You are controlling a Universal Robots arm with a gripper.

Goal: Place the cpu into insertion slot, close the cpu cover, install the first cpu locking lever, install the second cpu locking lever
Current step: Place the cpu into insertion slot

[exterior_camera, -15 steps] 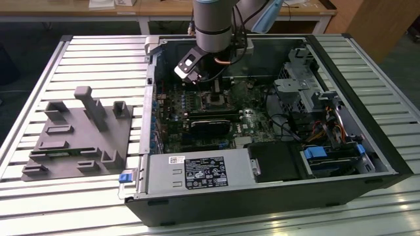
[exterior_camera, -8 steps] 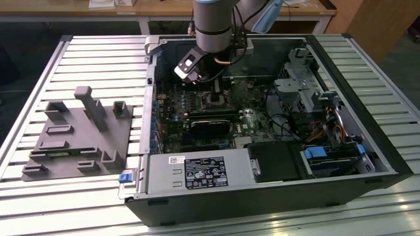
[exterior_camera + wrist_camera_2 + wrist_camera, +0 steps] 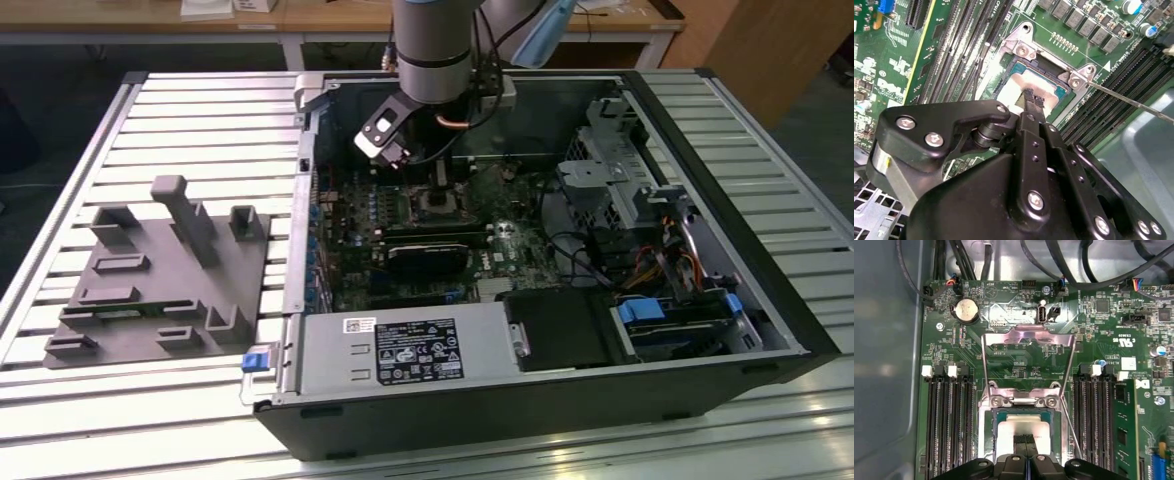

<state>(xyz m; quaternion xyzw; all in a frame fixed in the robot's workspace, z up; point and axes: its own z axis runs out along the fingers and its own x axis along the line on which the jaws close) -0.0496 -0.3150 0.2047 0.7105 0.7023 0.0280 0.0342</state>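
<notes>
Both fingertips point(image 3: 1019, 441) of the gripper point(image 3: 1033, 98) are pinched together, holding nothing, tips down on top of the cpu point(image 3: 1006, 429), which sits in the insertion slot point(image 3: 990, 425); cpu cover point(image 3: 1026, 336) is swung open off the slot; arm point(image 3: 434, 50) hangs near-vertical inside the pc case point(image 3: 534, 420) above the slot

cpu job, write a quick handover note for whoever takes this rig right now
Gripper: shut, its tips resting on top of the cpu.
Cpu: lying flat in the insertion slot; it looks seated.
Cpu cover: swung open, away from the slot.
Locking lever: a thin rod sticking out free beside the slot.
Done: cpu placed.
Left: cover not closed, levers not latched.
</notes>
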